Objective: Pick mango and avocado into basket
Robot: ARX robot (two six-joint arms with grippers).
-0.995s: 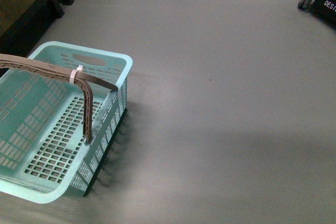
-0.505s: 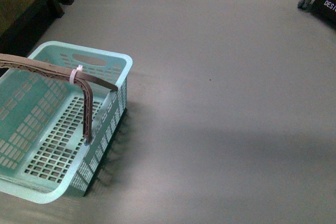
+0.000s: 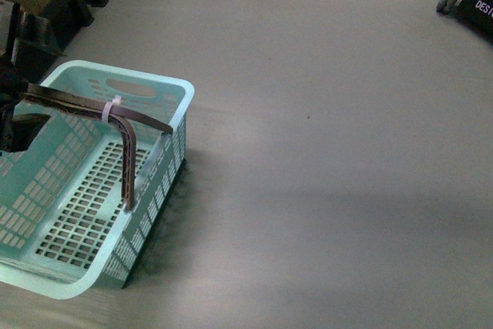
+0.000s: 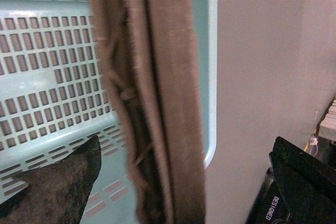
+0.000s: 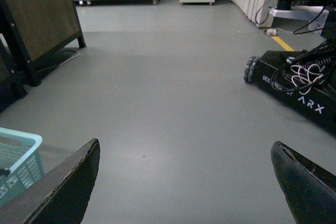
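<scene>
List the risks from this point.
1. The left end effector stands open astride the brown handle of the basket. A careless move might snag the handle and drag or tip the basket.
2. No mango or avocado shows in any view, and the visible part of the basket holds nothing, so a search may be needed before any pick.
</scene>
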